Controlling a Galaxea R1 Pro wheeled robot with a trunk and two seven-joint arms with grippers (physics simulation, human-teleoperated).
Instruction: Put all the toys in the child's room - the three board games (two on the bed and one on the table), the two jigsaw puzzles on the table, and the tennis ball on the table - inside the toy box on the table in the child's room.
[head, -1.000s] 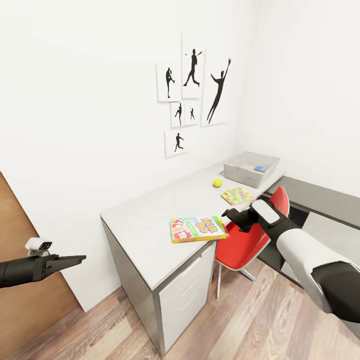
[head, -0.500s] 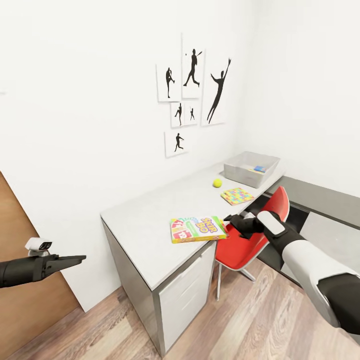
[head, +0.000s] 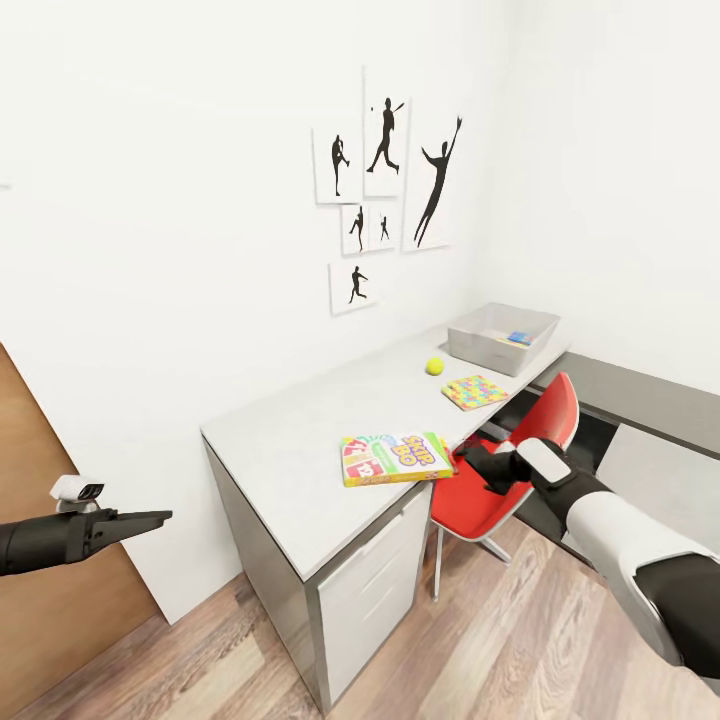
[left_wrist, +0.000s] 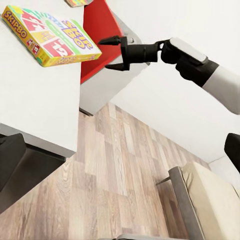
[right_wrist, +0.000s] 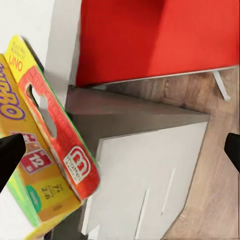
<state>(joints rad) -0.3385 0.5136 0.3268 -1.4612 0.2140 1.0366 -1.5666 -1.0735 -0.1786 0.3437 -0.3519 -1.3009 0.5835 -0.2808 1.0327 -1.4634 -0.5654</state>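
Dropped lower and drawn back toward frame right over the past second: right claw (head: 470, 457), jaws spread, empty, now level with the tabletop (head: 280, 450) edge at centre frame. Immediately left of its tips, the SKIP-BO board game (head: 396, 457), lying flat with its long axis pointing at the claw and its near end overhanging the edge. Far nearer than the left claw (head: 140, 520), parked at lower left, jaws spread wide. Beyond, toward upper right: tennis ball (head: 434, 367), jigsaw puzzles (head: 474, 391), toy box (head: 502, 338). Below the claw, a red chair (head: 505, 470), the likeliest obstruction.
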